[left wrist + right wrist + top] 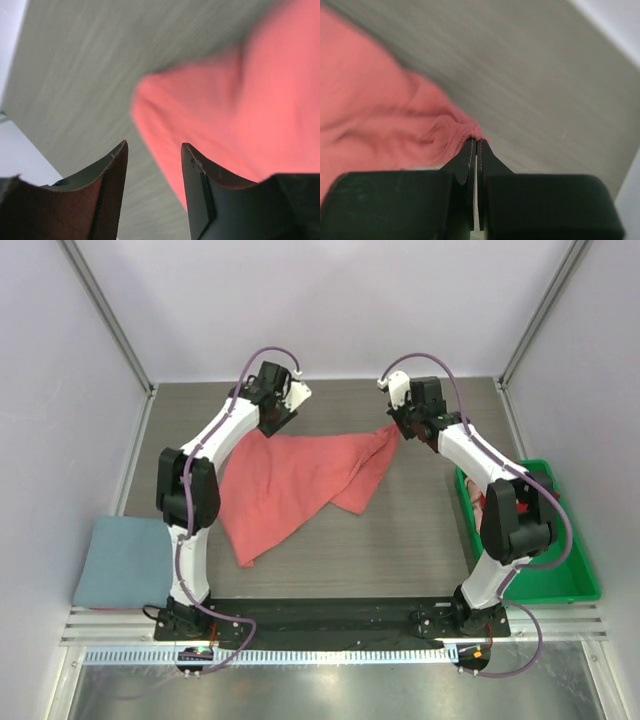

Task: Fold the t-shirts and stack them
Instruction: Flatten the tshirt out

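Note:
A salmon-red t-shirt [290, 485] lies spread and rumpled across the middle of the table. My right gripper [398, 428] is shut on the shirt's far right corner [465, 131] and holds it pulled out to the right. My left gripper [272, 425] is open just above the shirt's far left corner [165, 95]; the cloth's edge runs under the gap between the jaws without being pinched. A folded blue t-shirt [122, 560] lies flat at the near left.
A green bin [575, 560] with some red cloth inside stands at the right edge, beside my right arm. White walls and metal posts close the table at the back and sides. A black base rail [330, 615] runs along the near edge.

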Motion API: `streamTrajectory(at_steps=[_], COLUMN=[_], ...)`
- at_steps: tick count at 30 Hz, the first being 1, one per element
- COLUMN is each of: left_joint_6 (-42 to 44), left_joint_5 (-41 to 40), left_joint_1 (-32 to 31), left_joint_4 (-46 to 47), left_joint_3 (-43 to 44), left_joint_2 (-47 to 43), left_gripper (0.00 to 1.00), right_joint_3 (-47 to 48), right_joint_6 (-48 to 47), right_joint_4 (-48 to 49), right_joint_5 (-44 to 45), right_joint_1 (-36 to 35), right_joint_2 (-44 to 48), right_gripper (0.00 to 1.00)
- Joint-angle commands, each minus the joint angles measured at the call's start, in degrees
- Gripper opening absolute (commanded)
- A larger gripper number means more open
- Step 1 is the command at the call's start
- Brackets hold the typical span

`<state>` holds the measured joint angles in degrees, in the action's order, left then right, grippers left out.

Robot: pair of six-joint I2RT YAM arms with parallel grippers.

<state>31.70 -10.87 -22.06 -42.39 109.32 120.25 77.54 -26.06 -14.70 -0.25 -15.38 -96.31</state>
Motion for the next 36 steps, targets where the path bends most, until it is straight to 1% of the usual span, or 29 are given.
streamTrajectory(at_steps=[1, 2, 3, 4, 5, 7, 8, 10, 11, 12, 14, 17, 19, 21, 23, 26, 31, 36], left_joint_6=[-6.21, -6.3, -5.87, -5.52, -4.82, -2.79, -2.53, -3.13, -3.4, -3.58, -3.05, -3.05, -3.75, -4.89, -5.42, -5.51, -7.18, -8.76], left_joint_5=[3.12, 5.23, 6.12, 6.65, 7.18, 8.06, 8.84, 9.82, 10.69, 12.61, 13.33, 11.67, 11.75, 12.8, 12.9, 12.54, 14.65, 13.69], left_joint_1=[-0.87, -1.31, -2.18, -3.24, -5.6, -7.98, -9.91, -11.06, -11.16, -11.25, -11.42, -11.6, -11.6, -11.68, -12.39, -12.74, -13.0, -13.97], left_joint_4=[-1.38, -1.29, -1.46, -2.07, -3.21, -7.5, -9.44, -13.75, -14.38, -14.91, -15.44, -14.56, -13.6, -12.11, -11.05, -8.77, -7.36, -4.99], left_joint_3=[-0.66, -6.69, -9.88, -13.22, -19.0, -24.3, -28.5, -32.04, -35.37, -36.88, -41.35, -45.58, -46.56, -48.05, -49.9, -52.0, -53.15, -53.68], left_joint_2=[-15.45, -18.18, -23.95, -26.53, -29.25, -35.48, -36.74, -38.5, -39.46, -39.74, -39.83, -37.99, -36.76, -35.44, -34.47, -32.54, -29.2, -26.91], left_gripper=[0.49, 0.49, 0.49, 0.49, 0.5, 0.49, 0.49, 0.48, 0.48, 0.48, 0.48, 0.44, 0.43, 0.43, 0.45, 0.45, 0.44, 0.44], right_joint_3=[1.13, 0.78, 0.69, 0.34, -0.28, -1.33, -1.51, -1.69, -1.51, -1.43, -0.99, -0.37, -0.11, -0.02, -0.28, -0.72, -1.07, -1.07], right_joint_6=[2.95, 2.78, 2.51, 2.6, 2.77, 2.95, 2.86, 3.3, 3.56, 3.74, 3.74, 3.48, 3.48, 3.39, 3.04, 2.69, 2.6, 2.25], right_joint_4=[2.48, 2.22, 1.7, 1.43, 1.43, 1.43, 1.43, 1.34, 1.25, 1.16, 0.81, 0.46, 0.29, 0.11, -0.07, -0.33, -0.59, -0.59], right_joint_5=[2.36, 2.45, 2.71, 2.54, 2.28, 1.66, 1.31, 0.96, 1.04, 1.04, 1.04, 0.96, 0.96, 0.95, 1.04, 1.04, 1.04, 0.95], right_joint_1=[2.8, 3.07, 3.25, 3.6, 4.03, 4.13, 4.21, 4.21, 4.21, 4.21, 4.21, 4.21, 4.21, 4.21, 4.21, 4.21, 4.21, 4.22], right_joint_2=[2.71, 2.71, 2.88, 3.15, 3.58, 4.55, 4.73, 4.82, 4.64, 4.56, 4.03, 3.68, 3.68, 3.76, 3.85, 4.12, 4.29, 3.85], right_gripper=[0.01, 0.01, 0.01, 0.01, 0.01, 0.01, 0.01, 0.01, 0.01, 0.01, 0.01, 0.01, 0.01, 0.01, 0.01, 0.01, 0.01, 0.01])
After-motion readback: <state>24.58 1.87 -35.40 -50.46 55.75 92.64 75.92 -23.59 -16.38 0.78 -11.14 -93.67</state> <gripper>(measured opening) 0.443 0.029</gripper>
